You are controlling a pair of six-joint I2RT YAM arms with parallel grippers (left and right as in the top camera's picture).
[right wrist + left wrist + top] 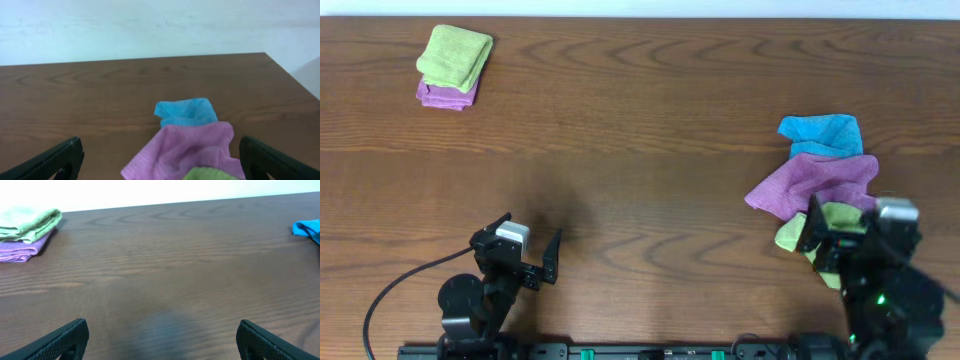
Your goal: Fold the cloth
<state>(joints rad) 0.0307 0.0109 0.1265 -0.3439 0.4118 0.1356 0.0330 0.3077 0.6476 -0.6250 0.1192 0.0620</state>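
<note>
Dark brown wood-grain table [650, 150], seen from above and from both wrists; a plain white wall [150, 25] stands behind its far edge. In the far-left corner we note a folded green cloth [455, 55] resting on a folded purple cloth [442, 97]. Near the right edge lies a loose pile. A blue cloth [822, 135] sits farthest from the near edge, a crumpled purple cloth [815, 182] overlaps it, and the cloth [788, 238], lime-green and unfolded, shows from under the purple one on the side toward the near edge.

The left arm sits low by the near edge, left of centre. The left gripper [162, 342] points toward the far edge, its jaws spread wide over bare wood with nothing between them. The right arm stands near the near-right corner, over the pile. The right gripper [162, 167] is likewise spread wide, with the lime-green and purple cloths in the gap below it. The fingertips are well above the fabric. A black cable [400, 285] curves along the near edge at the left.
</note>
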